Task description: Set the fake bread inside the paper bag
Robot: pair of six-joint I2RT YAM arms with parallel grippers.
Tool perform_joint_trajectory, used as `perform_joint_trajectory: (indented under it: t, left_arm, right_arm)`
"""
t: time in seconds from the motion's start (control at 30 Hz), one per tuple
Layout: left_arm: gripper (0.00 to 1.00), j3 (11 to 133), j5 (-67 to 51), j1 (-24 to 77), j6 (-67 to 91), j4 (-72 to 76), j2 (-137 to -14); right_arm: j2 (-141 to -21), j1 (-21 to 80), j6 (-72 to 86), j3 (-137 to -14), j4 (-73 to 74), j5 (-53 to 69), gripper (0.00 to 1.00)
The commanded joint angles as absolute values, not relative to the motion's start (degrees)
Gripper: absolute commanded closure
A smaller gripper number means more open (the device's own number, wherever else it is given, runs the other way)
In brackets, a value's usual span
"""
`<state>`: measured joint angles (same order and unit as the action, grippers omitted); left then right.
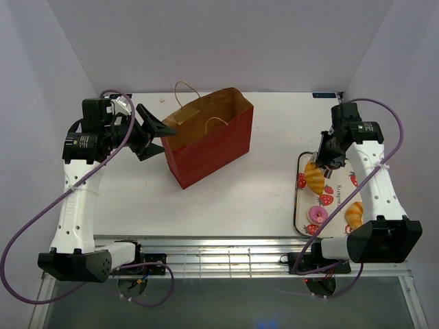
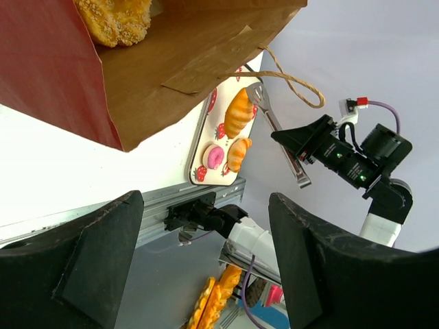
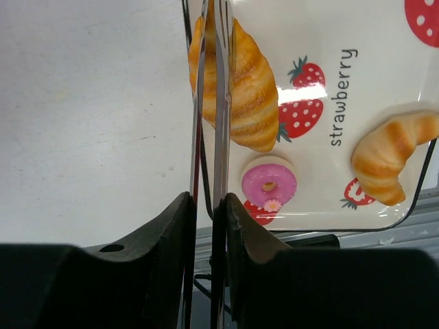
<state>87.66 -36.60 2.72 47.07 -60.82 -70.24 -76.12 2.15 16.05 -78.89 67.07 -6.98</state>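
The right pincer (image 3: pixel 208 202) is clenched on a pair of metal tongs (image 3: pixel 212 103), its fingers pressing the two blades almost together. The blades reach out over the left side of a glossy croissant (image 3: pixel 250 89); whether they touch it I cannot tell. That croissant is seen against a strawberry-print tray (image 3: pixel 384 68) at the right side of the desk (image 3: pixel 89 103). A pink doughnut (image 3: pixel 269 185) sits on the tray, and a second croissant (image 3: pixel 387 157) lies apart, near the tray's other edge.

The left pincer (image 1: pixel 163 133) is released, its jaws standing apart with nothing between them, just beside the left rim of the paper bag (image 1: pixel 209 144). The bag sits mid-desk, well apart from the tray, mouth gaping, with its cord handles (image 1: pixel 184 92) looping loose.
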Motion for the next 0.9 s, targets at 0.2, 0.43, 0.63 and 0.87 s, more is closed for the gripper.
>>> perform_joint_trajectory:
  t: [0.2, 0.43, 0.63, 0.87]
  left_arm:
    - [0.16, 85.52, -35.94, 2.37, 50.10, -58.45, -66.27]
    - [0.17, 81.66, -39.28, 2.37, 51.86, -58.18, -63.55]
    - [0.18, 81.39, -41.31, 2.37, 50.80, -58.97, -63.11]
    - [0.18, 78.23, -41.66, 2.37, 52.73, -58.71, -60.73]
  right_arm:
    - [-75.41, 2.11, 16.79, -89.20, 66.36, -0.62, 0.92]
    - [-77.17, 2.11, 17.58, -96.05, 66.18, 6.40, 0.92]
    - [-79.19, 2.29, 18.89, -104.49, 66.01, 14.30, 0.92]
    - [-78.32, 3.78, 23.72, -108.63, 55.57, 24.51, 0.92]
